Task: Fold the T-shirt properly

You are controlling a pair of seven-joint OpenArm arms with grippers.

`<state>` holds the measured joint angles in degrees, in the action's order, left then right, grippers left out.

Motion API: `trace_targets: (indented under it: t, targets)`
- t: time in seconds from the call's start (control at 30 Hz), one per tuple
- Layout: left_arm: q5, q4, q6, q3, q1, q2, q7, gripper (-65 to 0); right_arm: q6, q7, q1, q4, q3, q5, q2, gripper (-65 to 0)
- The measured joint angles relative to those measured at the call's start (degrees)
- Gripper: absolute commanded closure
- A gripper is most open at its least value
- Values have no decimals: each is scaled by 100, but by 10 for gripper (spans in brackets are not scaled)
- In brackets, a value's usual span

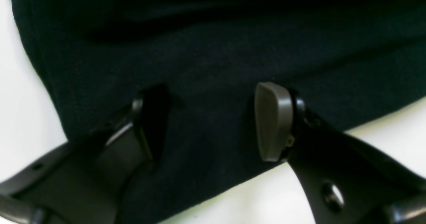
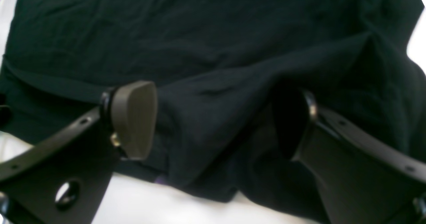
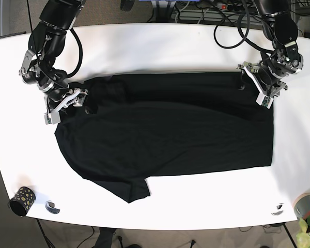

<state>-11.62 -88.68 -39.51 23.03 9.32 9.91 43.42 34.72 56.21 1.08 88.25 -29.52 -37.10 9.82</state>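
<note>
The black T-shirt (image 3: 165, 129) lies spread mid-counter (image 3: 160, 46). Left gripper (image 1: 213, 124) and right gripper (image 2: 219, 120) straddle its far-edge cloth with jaws open, ungripped. Next likely: pinch both ends and fold toward the near edge.

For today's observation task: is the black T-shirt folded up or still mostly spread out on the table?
Mostly spread: the T-shirt lies wide across the white table, with only its far edge doubled over and one sleeve sticking out.

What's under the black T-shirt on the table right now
Around the T-shirt only the white table shows, so it lies on that. The cloth is opaque; anything beneath stays hidden. Both end effectors, left and right, sit open over its far corners.
</note>
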Motion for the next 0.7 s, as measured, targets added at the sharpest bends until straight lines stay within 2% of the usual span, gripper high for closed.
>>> trace_targets:
  t: [0.17, 0.27, 0.37, 0.53, 0.67, 0.7]
  targets:
    - [2, 0, 0, 0, -13, 0, 24, -374, 0, 4, 138, -59, -2, 13, -31, -517]
    - [2, 0, 0, 0, -13, 0, 24, -374, -2, 35, 184, -146, -15, 92, -157, -485]
    - [0, 0, 0, 0, -13, -2, 22, -374, 0, 83, 151, -168, 26, 85, -238, -373]
    - [4, 0, 0, 4, -13, -2, 22, -374, -22, -20, -293, -717, 304, 85, -175, -176]
    - [-2, 0, 0, 7, -15, 0, 15, -374, -22, -44, -459, -1078, 295, 83, -190, -29]
    - [0, 0, 0, 7, -17, 0, 24, -374, -22, -57, -463, -1084, 295, 92, -188, -13]
